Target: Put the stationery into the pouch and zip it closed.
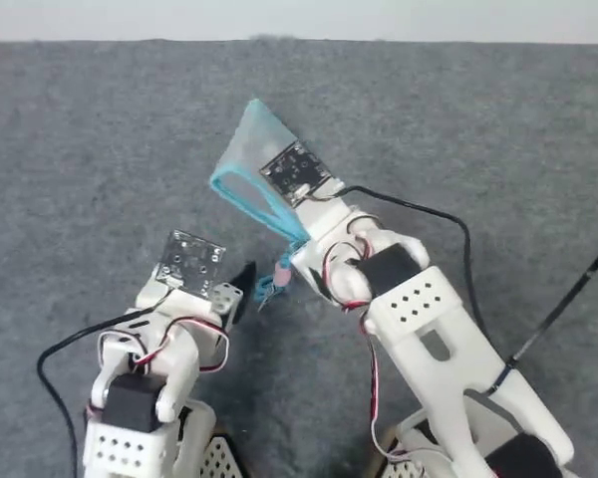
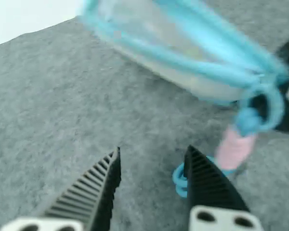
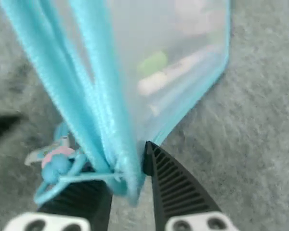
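Nothing readable anywhere. Left wrist board (image 1: 189,261) and right wrist board (image 1: 295,169) carry tiny marks, too small to make out. The pouch (image 1: 251,139) has no legible label or print on it.

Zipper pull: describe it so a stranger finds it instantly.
On the grey mat, find the translucent blue-edged pouch pinched by the right tool. At that pinched end dangles the zipper pull, a pink tag on looped blue cord, outside the pouch.

1 pouch (image 1: 249,149) (stationery (image 3: 151,65) inside uncountable), 1 pink tag (image 2: 233,147), 1 left arm (image 1: 164,363), 1 right arm (image 1: 429,309).
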Available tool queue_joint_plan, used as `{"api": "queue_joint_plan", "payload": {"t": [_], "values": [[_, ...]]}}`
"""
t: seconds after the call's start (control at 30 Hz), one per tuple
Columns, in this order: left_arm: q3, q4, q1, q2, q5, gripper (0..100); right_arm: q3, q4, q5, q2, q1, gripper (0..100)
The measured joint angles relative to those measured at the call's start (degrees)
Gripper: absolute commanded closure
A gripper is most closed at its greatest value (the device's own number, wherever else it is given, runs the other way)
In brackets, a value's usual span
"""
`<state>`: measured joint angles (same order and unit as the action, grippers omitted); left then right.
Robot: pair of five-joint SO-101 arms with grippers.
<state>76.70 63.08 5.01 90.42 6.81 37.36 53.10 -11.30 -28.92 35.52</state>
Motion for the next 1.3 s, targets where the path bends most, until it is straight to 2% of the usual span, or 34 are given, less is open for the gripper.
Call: {"api": "queue_joint_plan", "payload": {"t": [0.27, 0.43, 0.7, 0.8, 0.93, 1.2, 1.3], "values": [[0.0, 0.0, 6.9, 0.0, 0.0, 79, 0.0, -4.5, 0.4, 0.9, 0.8, 99.3], [0.0, 0.0, 8.0, 0.0, 0.0, 79, 0.0, -4.7, 0.7, 1.6, 1.5, 99.3], [2.9, -4.9, 8.2, 0.0, -1.2, 79, 0.0, -4.0, 1.8, 1.7, 3.2, 99.3], [4.9, -7.1, 8.2, 0.0, -1.2, 84, 1.7, -4.0, 1.8, 1.5, 3.3, 99.3], [8.0, -10.7, 8.2, 0.0, -1.2, 99, 3.8, -4.4, 1.8, 1.0, 3.6, 99.3], [8.1, -11.1, 8.4, 0.0, -1.1, 99, 4.7, -4.5, 1.7, 1.5, 3.6, 99.3], [6.6, -9.2, 4.8, 0.0, -0.4, 99, 3.7, -4.6, 0.4, 3.3, 2.0, 99.3]]}}
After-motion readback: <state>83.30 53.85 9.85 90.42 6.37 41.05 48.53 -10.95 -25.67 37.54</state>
